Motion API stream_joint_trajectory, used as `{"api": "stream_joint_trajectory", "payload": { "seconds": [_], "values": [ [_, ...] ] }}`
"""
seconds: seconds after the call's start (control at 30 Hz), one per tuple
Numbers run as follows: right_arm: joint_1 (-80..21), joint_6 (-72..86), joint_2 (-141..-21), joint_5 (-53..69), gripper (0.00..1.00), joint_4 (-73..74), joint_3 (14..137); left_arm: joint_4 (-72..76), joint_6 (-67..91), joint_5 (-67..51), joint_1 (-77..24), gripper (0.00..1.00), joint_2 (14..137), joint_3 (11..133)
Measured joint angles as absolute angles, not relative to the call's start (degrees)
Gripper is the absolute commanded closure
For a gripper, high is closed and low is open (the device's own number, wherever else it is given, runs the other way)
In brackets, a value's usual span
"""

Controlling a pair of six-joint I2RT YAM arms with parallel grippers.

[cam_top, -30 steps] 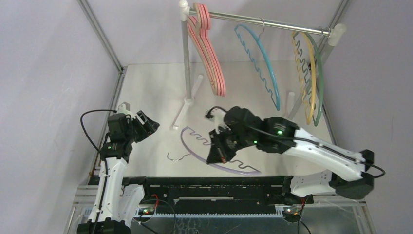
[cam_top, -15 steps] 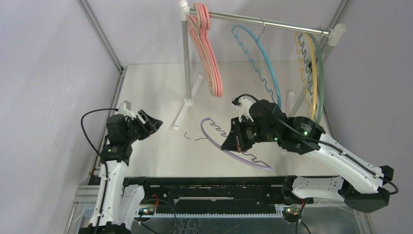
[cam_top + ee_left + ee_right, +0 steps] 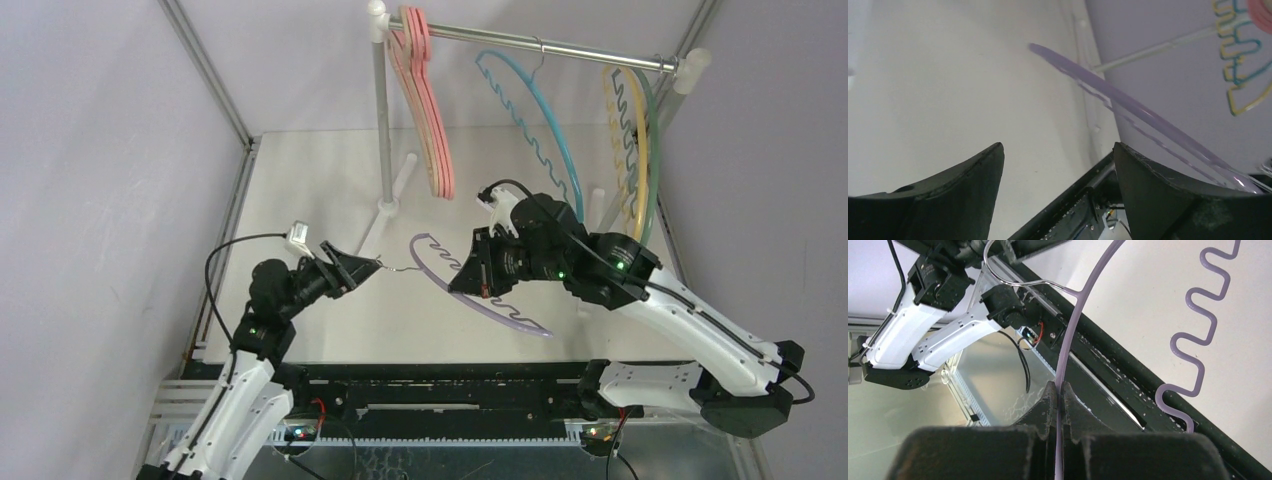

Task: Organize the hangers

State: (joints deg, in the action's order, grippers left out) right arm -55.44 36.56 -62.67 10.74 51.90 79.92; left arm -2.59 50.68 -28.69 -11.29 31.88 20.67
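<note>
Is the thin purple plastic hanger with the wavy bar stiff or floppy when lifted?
Probably light and stiff: the thin purple plastic hanger holds its arc though the right gripper pinches one point. It may swivel in the shut jaws, the grip being narrow.

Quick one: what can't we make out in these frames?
- Top view: whether the left pincer touches the wire hook of the purple hanger. It is too small there, and the hook does not show in the left wrist view.
- Top view: the purple hanger's middle stretch, hidden behind the right pincer.
- Top view: how many pink hangers hang on the rail. They overlap.
</note>
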Motion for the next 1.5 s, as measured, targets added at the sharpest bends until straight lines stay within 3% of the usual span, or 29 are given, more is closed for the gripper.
{"api": "stream_joint_trajectory", "payload": {
  "seconds": [0.13,0.53,0.77,1.07,1.5],
  "values": [
    [-54.28,36.64,-64.27,12.05,1.00,50.46,79.99,2.76,51.46,-27.07,-16.03,0.15,33.47,20.82],
    [-54.02,37.21,-65.23,14.31,1.00,49.10,80.79,9.32,50.68,-24.71,-16.99,0.15,41.41,24.03],
    [-53.69,37.43,-65.06,14.33,1.00,48.71,81.60,8.29,43.88,-24.32,-17.78,0.14,40.82,24.01],
    [-53.10,37.41,-65.06,15.14,1.00,48.49,81.60,8.54,48.60,-24.84,-17.78,0.15,46.06,24.91],
    [-51.24,37.41,-65.06,16.99,1.00,47.57,82.67,6.00,22.11,-30.98,-17.78,0.12,42.30,29.47]
  ]
}}
